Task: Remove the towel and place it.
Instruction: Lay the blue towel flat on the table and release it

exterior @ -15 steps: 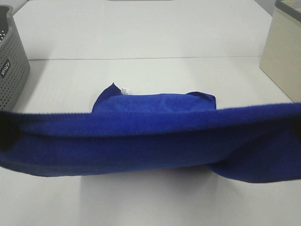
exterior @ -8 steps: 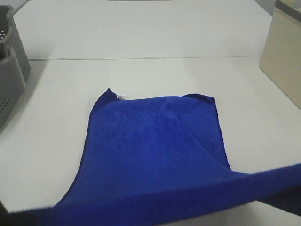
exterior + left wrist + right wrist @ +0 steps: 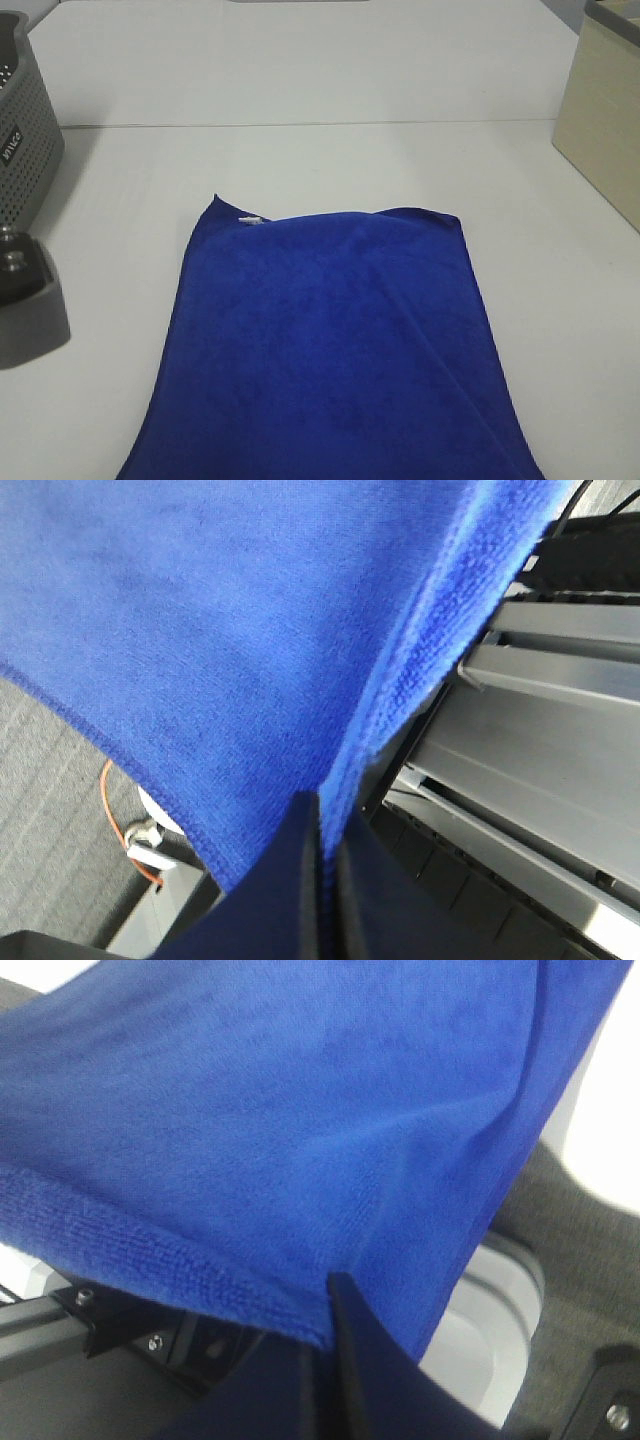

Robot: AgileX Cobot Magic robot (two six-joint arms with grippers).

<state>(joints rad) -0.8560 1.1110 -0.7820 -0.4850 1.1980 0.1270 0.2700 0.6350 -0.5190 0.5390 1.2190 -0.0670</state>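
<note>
1. Mostly you see a white, seamed table point(image 3: 300, 80).
2. A grey perforated basket point(image 3: 25, 130) stands far left and a beige box point(image 3: 600, 110) far right, both clear of the towel point(image 3: 330, 340).
3. The towel lies spread at centre, with its white tag point(image 3: 250, 219) at the far-left corner.
4. Your left gripper point(image 3: 322, 825) and right gripper point(image 3: 325, 1340) each pinch the towel's edge, jaws closed.

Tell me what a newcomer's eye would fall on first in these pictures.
The deep royal-blue fuzzy microfibre towel dominates, lying across the middle of the white table and running off the bottom of the high view. The wrist views show the left fingers and the right fingers shut on its hem. A grey perforated plastic basket stands at the far left.
</note>
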